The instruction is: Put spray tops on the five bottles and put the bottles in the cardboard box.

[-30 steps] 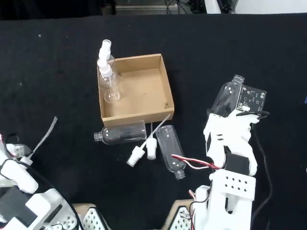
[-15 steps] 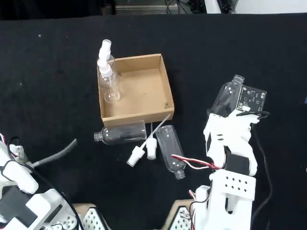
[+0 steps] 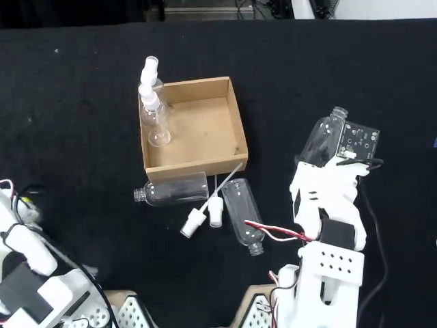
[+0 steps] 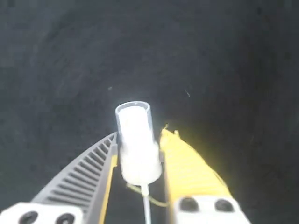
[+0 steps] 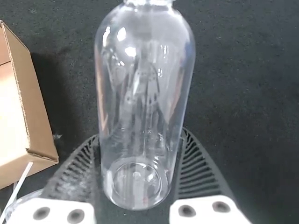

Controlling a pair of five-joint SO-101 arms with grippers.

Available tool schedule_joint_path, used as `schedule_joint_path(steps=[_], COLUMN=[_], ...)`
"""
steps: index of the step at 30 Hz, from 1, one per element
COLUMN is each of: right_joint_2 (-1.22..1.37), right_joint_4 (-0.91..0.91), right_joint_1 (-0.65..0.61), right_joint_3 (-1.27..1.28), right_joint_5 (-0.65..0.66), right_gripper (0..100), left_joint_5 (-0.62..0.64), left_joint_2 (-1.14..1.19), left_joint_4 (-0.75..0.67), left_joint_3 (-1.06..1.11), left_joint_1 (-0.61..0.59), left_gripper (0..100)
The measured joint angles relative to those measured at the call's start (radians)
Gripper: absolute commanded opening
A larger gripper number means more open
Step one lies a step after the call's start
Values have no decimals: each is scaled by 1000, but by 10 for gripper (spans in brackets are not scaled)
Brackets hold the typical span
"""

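Over the table (image 3: 82, 82), left end effector (image 4: 138, 151) pinches spray top (image 4: 134, 135), right end effector (image 5: 139, 136) bottle (image 5: 145, 70).

Left gripper (image 4: 140, 136) clamped on spray top (image 4: 137, 149), white body pinched between the two fingers. Grey finger (image 4: 86, 173) on one side, ribbed like a ladder; yellow finger (image 4: 189, 165) on the other, both touching spray top. Nozzle end points away from camera, with clear cap (image 4: 133, 112) over it (see-through, rim catches light). Thin tube (image 4: 147, 207) runs from spray top back toward camera, between fingers. Black table (image 4: 210, 56) behind it all, a few pale specks on it.
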Motion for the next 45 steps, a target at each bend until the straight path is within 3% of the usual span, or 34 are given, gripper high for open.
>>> schedule_joint_path(steps=[3, 6, 16, 25, 32, 38, 45], right_joint_2=[0, 0, 0, 0, 0, 0, 0], right_joint_4=[0, 0, 0, 0, 0, 0, 0], right_joint_1=[0, 0, 0, 0, 0, 0, 0], right_joint_3=[0, 0, 0, 0, 0, 0, 0], right_joint_5=[0, 0, 0, 0, 0, 0, 0], right_gripper=[11, 11, 11, 11, 11, 11, 11], left_joint_5=[-229, -285, -296, -296, -299, -299, -299], left_joint_2=[0, 0, 0, 0, 0, 0, 0], left_joint_4=[0, 0, 0, -109, -75, -64, -61], left_joint_3=[-3, -3, 80, 106, 109, 109, 115], left_joint_1=[0, -2, -17, -15, -15, -17, -18], left_gripper=[313, 313, 209, 102, 106, 254, 116])
